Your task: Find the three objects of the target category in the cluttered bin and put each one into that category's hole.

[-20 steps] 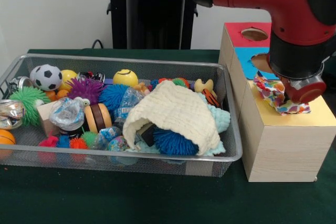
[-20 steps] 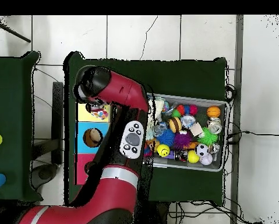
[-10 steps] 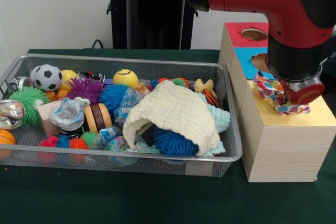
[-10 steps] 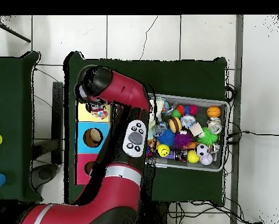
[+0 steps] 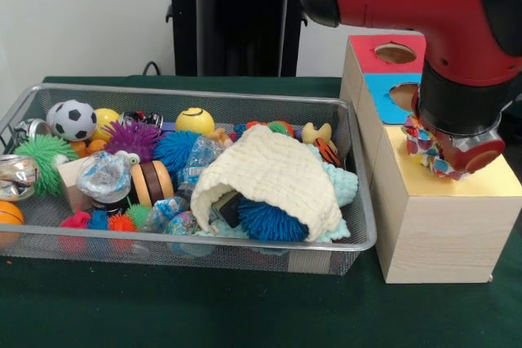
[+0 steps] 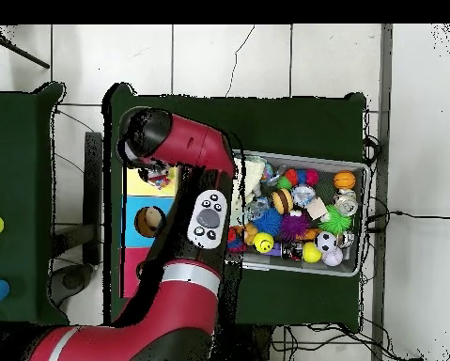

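Green-covered bench (image 5: 163, 315), white wall behind, tiled floor around it in overhead view. Gripper (image 5: 444, 160) sits low over the yellow section of the wooden sorting box (image 5: 440, 226); cannot tell whether the fingers are open or closed, the wrist hides them. Multicoloured patterned cloth (image 5: 424, 143) bunched right at the gripper, on the box's yellow top; cannot tell if gripped or just lying there. Same cloth shows beside the arm's end in overhead view (image 6: 158, 176). On the box past the yellow: blue section hole (image 5: 405, 95), then red section hole (image 5: 395, 53). Red arm (image 5: 424, 6) comes down over the box. Beside the box, wire mesh bin (image 5: 359, 238) full of clutter: cream knit cloth (image 5: 273, 173) nearest the box, blue spiky ball (image 5: 269, 222) under it, soccer ball (image 5: 72, 119) at the bin's end farthest from the box, yellow smiley ball (image 5: 195, 121) at the bin's back edge.
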Controlling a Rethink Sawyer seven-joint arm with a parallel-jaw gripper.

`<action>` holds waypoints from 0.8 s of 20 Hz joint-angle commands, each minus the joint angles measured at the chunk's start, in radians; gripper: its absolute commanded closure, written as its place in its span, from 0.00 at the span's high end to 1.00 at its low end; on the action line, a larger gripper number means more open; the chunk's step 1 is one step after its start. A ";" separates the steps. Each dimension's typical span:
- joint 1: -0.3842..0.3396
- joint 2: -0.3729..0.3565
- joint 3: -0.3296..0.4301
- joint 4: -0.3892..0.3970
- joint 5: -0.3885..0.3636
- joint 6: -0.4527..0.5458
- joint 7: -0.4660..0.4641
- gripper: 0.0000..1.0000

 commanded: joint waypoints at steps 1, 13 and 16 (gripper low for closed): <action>0.009 0.238 -0.104 -0.038 -0.204 -0.347 0.113 0.00; -0.040 0.230 0.015 0.054 -0.200 -0.550 0.076 0.00; -0.040 0.218 0.012 0.063 -0.212 -0.544 0.068 0.00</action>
